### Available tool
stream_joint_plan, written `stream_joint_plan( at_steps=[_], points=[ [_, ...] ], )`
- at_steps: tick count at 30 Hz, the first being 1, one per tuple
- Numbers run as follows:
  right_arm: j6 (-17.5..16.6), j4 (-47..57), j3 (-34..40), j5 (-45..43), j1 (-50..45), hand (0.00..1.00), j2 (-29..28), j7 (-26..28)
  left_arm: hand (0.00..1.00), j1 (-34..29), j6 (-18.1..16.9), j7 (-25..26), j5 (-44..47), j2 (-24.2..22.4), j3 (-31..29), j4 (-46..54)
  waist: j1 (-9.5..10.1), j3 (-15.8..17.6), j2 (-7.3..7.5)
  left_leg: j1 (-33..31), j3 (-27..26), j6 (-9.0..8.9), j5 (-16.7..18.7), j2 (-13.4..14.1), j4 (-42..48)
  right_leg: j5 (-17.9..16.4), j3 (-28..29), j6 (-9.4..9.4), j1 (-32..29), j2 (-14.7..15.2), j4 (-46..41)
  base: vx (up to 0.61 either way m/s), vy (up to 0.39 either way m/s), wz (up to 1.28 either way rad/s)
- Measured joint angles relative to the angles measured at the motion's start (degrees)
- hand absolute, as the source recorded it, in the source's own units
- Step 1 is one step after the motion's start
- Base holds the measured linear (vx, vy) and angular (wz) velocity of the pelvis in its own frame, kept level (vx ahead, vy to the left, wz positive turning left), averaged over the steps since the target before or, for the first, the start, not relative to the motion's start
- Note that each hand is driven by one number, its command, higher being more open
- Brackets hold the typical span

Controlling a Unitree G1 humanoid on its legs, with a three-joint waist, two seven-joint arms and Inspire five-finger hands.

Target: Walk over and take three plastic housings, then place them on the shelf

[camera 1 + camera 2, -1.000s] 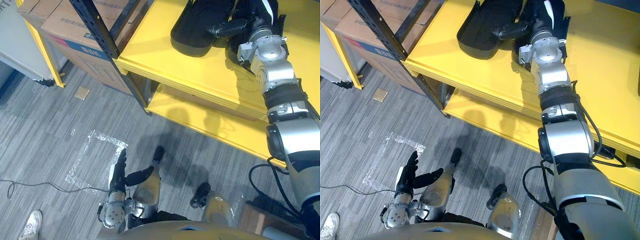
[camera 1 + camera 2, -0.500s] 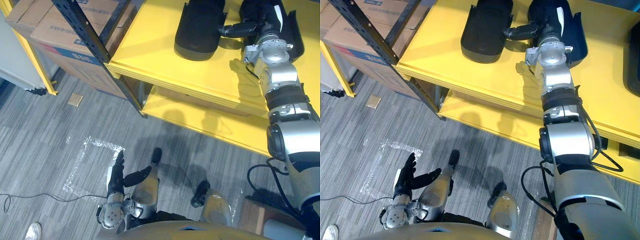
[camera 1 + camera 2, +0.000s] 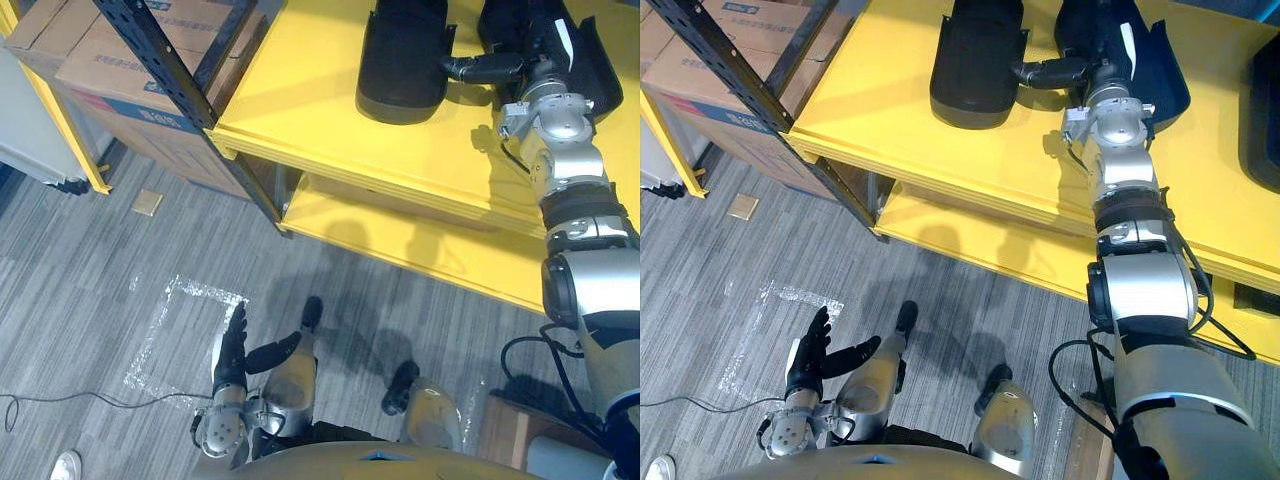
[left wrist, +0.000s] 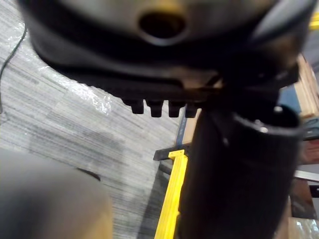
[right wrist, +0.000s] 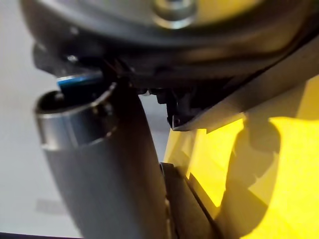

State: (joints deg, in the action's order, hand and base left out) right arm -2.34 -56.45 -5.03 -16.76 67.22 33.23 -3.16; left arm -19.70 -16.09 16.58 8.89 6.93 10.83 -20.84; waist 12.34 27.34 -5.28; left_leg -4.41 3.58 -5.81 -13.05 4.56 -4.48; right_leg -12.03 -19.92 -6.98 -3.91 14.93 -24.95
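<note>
- The right hand (image 3: 1102, 52) lay in a black housing (image 3: 1165, 78) on the yellow shelf (image 3: 890, 95); I could not tell its grip.
- The left hand (image 3: 810, 352) hung low, fingers spread.
- The housing looked light, hard and smooth, so the rim seemed best to hold.

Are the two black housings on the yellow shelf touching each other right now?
Apart. The right eye view shows a strip of bare yellow shelf running between the left housing and the right housing.
</note>
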Motion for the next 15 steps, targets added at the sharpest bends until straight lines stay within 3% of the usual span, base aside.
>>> stream_joint_plan(
  at_steps=[6,11,15],
  points=[
    [-1.8,2.61,0.01,-0.44,-2.56,1.0,-0.01,-0.21,1.0,-0.01,-0.06,-0.5,-0.05,0.16,-0.01,0.0,-0.08,0.1,0.22,0.5,-0.01,0.08,-0.07,-0.01,-0.23,0.0,-0.02,-0.01,0.45,0.0,0.05,0.0,0.0,0.0],
    [-1.89,12.5,0.0,0.73,-7.19,1.0,-0.98,-2.7,1.0,-0.1,-0.47,-0.63,-0.1,0.82,-0.17,0.02,-1.11,0.37,0.94,0.9,-0.1,0.1,-0.02,0.15,-0.3,0.29,-0.06,-0.21,1.13,-0.29,0.95,0.0,-0.003,-0.01],
    [-1.91,27.89,0.27,0.81,-8.77,1.0,-2.4,-7.19,1.0,-0.21,-0.51,-0.84,-0.3,0.88,-0.51,-0.04,-2.21,0.28,1.34,1.41,-1.88,0.33,0.44,1.06,-0.33,2.82,1.3,-0.27,2.14,-1.85,4.56,0.03,0.0,-0.21]
  ],
)
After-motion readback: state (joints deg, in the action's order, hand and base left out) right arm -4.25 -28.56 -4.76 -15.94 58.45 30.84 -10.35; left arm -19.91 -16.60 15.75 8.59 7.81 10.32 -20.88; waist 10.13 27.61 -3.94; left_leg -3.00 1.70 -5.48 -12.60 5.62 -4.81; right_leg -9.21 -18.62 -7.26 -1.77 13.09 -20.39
